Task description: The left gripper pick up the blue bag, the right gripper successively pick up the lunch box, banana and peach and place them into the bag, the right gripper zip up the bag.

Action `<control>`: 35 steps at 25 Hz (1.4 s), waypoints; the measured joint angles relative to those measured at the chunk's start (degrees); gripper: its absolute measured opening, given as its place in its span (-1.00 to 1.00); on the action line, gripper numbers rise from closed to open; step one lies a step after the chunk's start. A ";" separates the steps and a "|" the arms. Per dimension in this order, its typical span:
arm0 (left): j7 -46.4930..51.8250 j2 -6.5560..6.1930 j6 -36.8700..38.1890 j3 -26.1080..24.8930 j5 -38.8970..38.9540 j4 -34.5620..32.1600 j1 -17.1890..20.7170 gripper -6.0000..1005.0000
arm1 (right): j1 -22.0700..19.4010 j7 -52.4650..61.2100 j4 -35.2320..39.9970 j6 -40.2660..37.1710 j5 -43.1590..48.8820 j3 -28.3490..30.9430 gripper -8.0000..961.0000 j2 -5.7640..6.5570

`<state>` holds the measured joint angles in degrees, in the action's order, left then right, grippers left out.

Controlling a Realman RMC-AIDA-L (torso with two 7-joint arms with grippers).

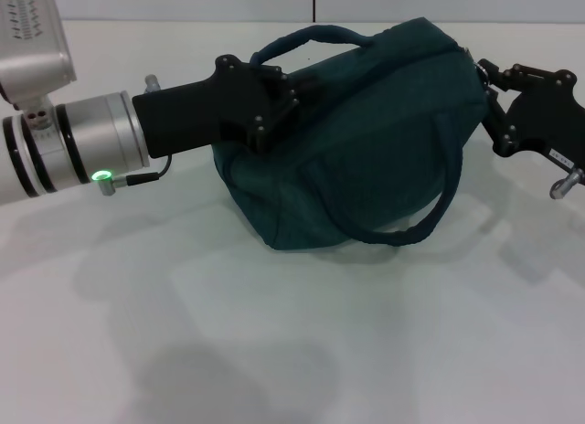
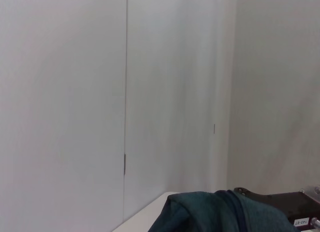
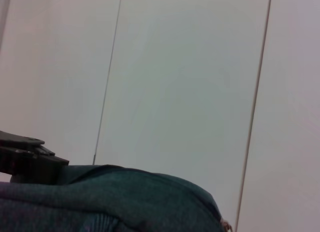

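Large dark teal fabric bag (image 1: 366, 141) lying bulged on the white counter (image 1: 274, 333), one loop handle (image 1: 315, 36) arched on top, the other drooping down its front. Black two-fingered left claw (image 1: 265, 109) clenched on the bag's left upper edge. Black right claw (image 1: 489, 100) pressed against the bag's right end; grip impossible to tell. Pale panelled wall (image 2: 125, 92) behind.

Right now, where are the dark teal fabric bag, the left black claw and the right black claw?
Dark teal fabric bag (image 1: 366, 141): head view, on its side panel.
Left black claw (image 1: 274, 109): head view, fingertips at the bag's left end.
Right black claw (image 1: 489, 90): head view, fingertips at the bag's right end.
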<state>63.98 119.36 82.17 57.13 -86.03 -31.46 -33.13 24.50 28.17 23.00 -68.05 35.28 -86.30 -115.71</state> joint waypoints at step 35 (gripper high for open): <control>-0.07 0.33 -0.51 0.05 8.86 3.47 0.61 -0.61 | -0.49 17.24 0.11 5.17 -1.58 0.56 -0.55 2.66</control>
<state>63.91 119.69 81.66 57.17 -77.18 -27.99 -32.53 24.02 45.41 23.11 -62.88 33.70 -85.75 -113.05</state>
